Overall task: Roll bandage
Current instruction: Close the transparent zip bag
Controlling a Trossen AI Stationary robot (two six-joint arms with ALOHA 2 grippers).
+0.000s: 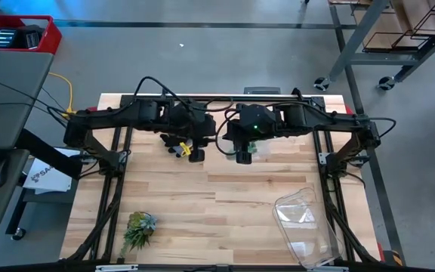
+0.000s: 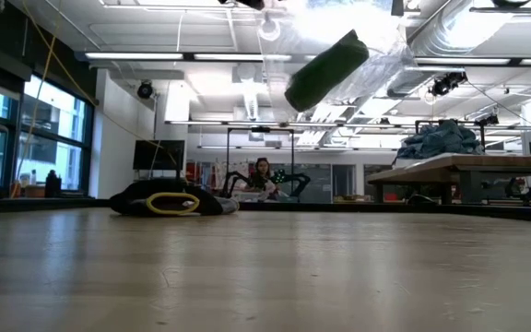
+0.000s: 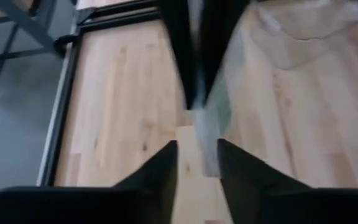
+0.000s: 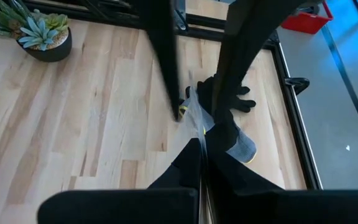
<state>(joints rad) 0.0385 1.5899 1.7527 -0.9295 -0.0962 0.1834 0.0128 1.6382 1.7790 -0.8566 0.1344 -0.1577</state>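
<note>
Already the bandage (image 2: 326, 70) is showing as a tight green roll aloft; right claw (image 4: 202, 144) is clenching a pale film strip (image 4: 197, 111); left claw (image 3: 197, 163) is hovering part-open, its grip unclear.

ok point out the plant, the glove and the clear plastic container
plant (image 1: 138, 229), high view, middle of the leaves
glove (image 4: 229, 96), right wrist view, black palm
clear plastic container (image 1: 306, 227), high view, its transparent wall

Bandage (image 2: 326, 71) is plain dark green. Worktop (image 1: 232, 200) is pale wood plank; glove (image 4: 232, 124) is black and grey with yellow trim. Plant tuft (image 1: 139, 229) is green, bin (image 1: 23, 38) red.
</note>
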